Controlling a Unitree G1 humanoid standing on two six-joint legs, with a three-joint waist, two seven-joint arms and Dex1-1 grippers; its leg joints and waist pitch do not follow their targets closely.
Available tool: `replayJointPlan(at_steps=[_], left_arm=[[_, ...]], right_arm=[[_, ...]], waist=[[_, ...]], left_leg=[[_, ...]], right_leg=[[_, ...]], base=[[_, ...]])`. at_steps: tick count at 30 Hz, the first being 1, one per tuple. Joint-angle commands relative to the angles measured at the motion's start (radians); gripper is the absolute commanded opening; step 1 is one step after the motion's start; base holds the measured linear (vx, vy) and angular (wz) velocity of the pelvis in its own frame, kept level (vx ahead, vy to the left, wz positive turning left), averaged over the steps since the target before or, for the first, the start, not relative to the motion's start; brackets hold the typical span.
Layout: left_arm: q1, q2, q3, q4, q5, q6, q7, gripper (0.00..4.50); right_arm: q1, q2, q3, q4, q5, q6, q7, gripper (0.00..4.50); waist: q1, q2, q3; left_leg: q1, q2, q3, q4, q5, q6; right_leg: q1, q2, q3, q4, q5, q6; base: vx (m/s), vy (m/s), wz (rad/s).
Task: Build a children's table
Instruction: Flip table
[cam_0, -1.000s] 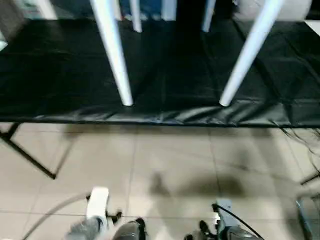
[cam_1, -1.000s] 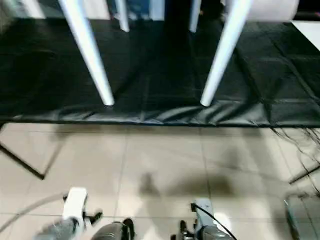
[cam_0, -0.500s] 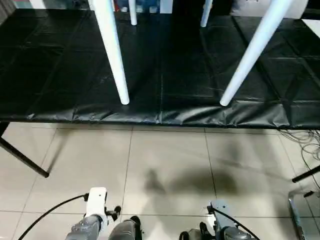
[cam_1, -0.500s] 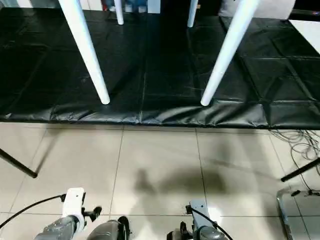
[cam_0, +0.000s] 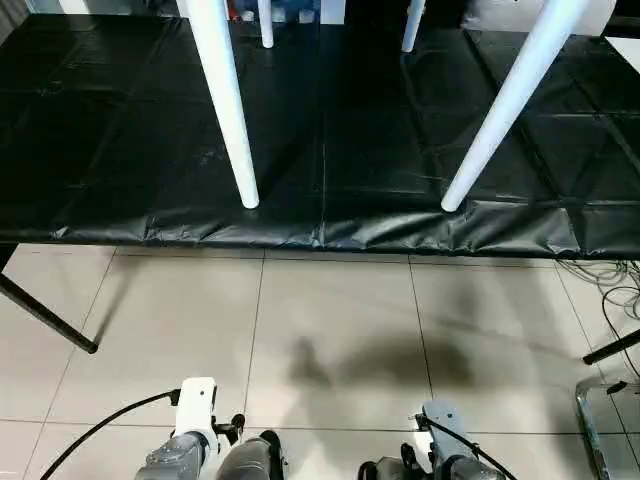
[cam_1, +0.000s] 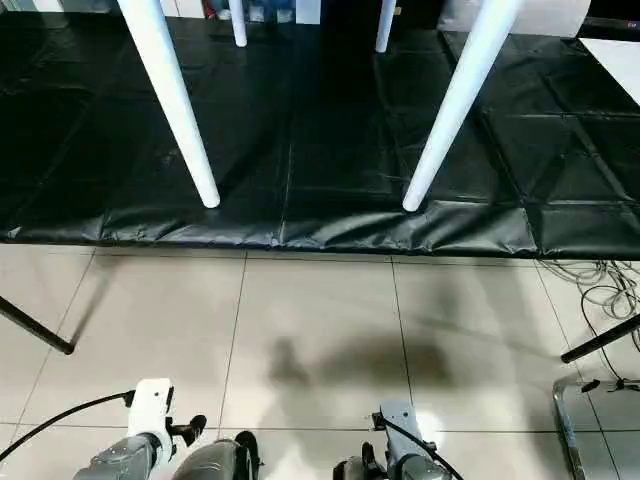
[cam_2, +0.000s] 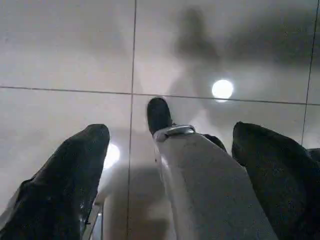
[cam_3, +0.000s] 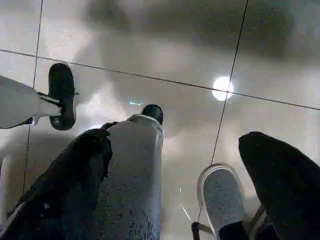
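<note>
Four white tube legs of the children's table stand on a black mat (cam_0: 330, 150). The near left leg (cam_0: 228, 110) and near right leg (cam_0: 505, 105) splay outward; two far legs (cam_0: 265, 25) (cam_0: 411, 28) show at the back. The tabletop is out of view above. My arms hang low over the tiled floor, the left arm (cam_0: 190, 440) and the right arm (cam_0: 445, 462) well short of the mat. In the wrist views my left gripper (cam_2: 171, 131) and my right gripper (cam_3: 176, 139) are open, nothing between their fingers, with the floor and my own grey legs beyond.
Beige floor tiles (cam_0: 330, 330) lie between me and the mat's front edge. A black stand foot (cam_0: 45, 315) slants at the left. Loose cables (cam_0: 610, 285) and a metal frame (cam_0: 600, 420) sit at the right.
The camera has tilted a little and steadied. The table legs stand where they were and my arms stay low.
</note>
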Motion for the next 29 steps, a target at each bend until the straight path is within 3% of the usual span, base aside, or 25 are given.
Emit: replayJointPlan(at_steps=[1,5,29], left_arm=[[0.009,0.001,-0.001,0.01,0.005,-0.002,-0.002,4.43],[0.009,0.001,-0.001,0.01,0.005,-0.002,-0.002,4.43],[0.009,0.001,-0.001,0.01,0.005,-0.002,-0.002,4.43]], right_arm=[[0.027,-0.006,0.005,0.029,-0.013,0.014,0.004,4.5],[0.027,-0.006,0.005,0.029,-0.013,0.014,0.004,4.5],[0.027,-0.006,0.005,0.029,-0.013,0.014,0.004,4.5]], waist=[[0.003,-0.002,-0.038],[0.004,-0.002,-0.037],[0.02,-0.004,-0.037]], left_leg=[[0.036,0.146,-0.055,-0.083,-0.339,0.135],[0.036,0.147,-0.055,-0.085,-0.344,0.122],[0.04,0.15,-0.049,-0.085,-0.324,0.127]], right_leg=[[0.009,-0.134,0.064,-0.071,0.118,-0.292],[0.007,-0.135,0.066,-0.074,0.099,-0.29],[0.005,-0.133,0.069,-0.07,0.153,-0.284]], base=[[0.0,0.0,0.0],[0.0,0.0,0.0],[0.0,0.0,0.0]])
